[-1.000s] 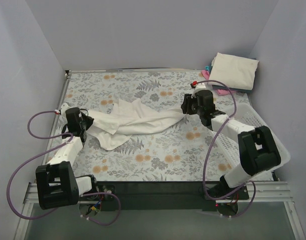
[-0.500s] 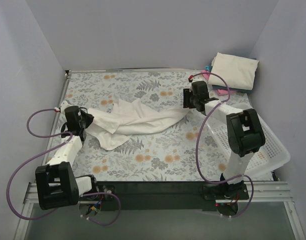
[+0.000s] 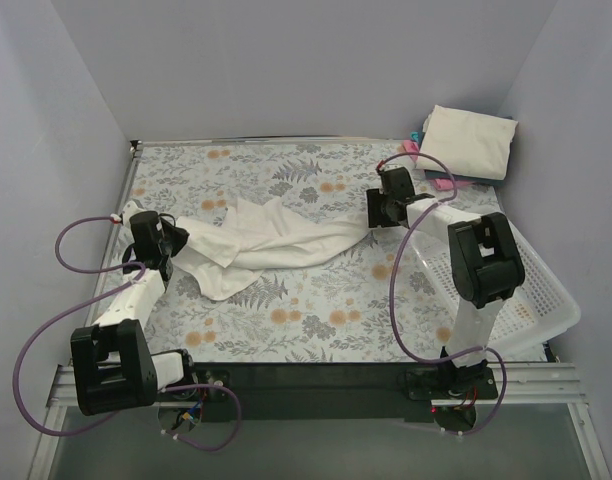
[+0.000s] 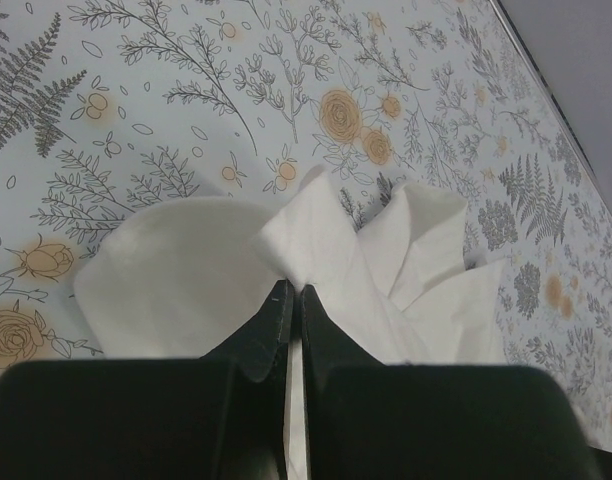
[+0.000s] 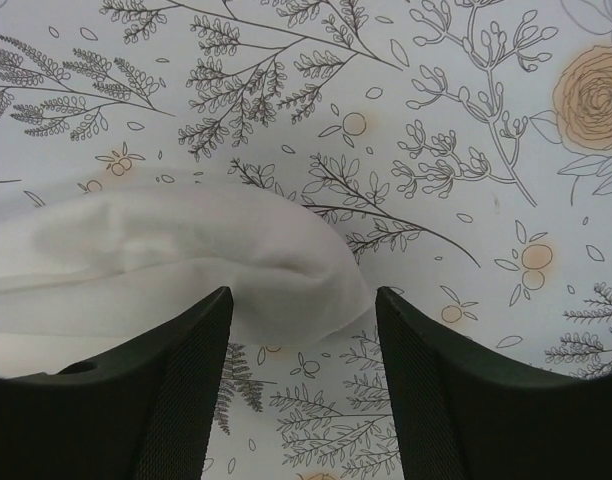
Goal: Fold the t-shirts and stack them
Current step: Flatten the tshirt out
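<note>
- Overall, table (image 3: 306, 330) is carrying everything, its floral cover showing around the cloth.
- Basket (image 3: 531, 290) is sitting at 4 o'clock, partly under the right arm; I cannot tell what it is holding.
- Shirt (image 3: 276, 240) is lying rumpled and stretched across the middle, running from 9 o'clock toward 2 o'clock. It is looking neither flattened nor folded yet, so its folding and stacking are remaining.
- Stack (image 3: 471, 140) of folded shirts is resting at 1 o'clock, cream on top with pink and blue peeking out beneath, so part of the job is looking done.
- Right claw (image 5: 303, 295) is hanging released at the shirt's 2 o'clock end, jaws straddling the cloth tip without pinching it.
- Left claw (image 4: 289, 290) is clenching the shirt's 9 o'clock edge, jaws pressed together with cloth between them.
</note>
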Controlling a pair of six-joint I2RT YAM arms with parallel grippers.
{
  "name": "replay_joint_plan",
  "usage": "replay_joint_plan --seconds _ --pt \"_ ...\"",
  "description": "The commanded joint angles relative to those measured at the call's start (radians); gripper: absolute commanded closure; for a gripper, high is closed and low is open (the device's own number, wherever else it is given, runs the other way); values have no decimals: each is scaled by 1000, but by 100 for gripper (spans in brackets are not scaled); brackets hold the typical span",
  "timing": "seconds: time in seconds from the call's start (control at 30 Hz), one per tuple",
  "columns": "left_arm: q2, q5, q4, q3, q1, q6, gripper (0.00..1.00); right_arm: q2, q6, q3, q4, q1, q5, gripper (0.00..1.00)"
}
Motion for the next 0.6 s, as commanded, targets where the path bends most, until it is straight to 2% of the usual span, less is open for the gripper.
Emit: replay_joint_plan --seconds 0.0,0.2,0.3,0.33,0.37,0.57 --pt "-9 12 10 33 5 5 100 39 0 52 -14 -3 -25 46" --pt "-13 1 6 33 5 6 100 68 6 62 -14 -19 -80 56" --pt "-13 4 7 33 5 8 100 68 6 53 -17 -25 -98 78" --pt "-13 2 7 33 3 8 100 65 3 52 -17 -26 -97 95" --pt "-13 4 9 34 3 8 100 59 1 47 -21 -26 -97 99" --pt "-13 15 7 48 3 10 100 -79 -10 1 -26 -26 -77 99"
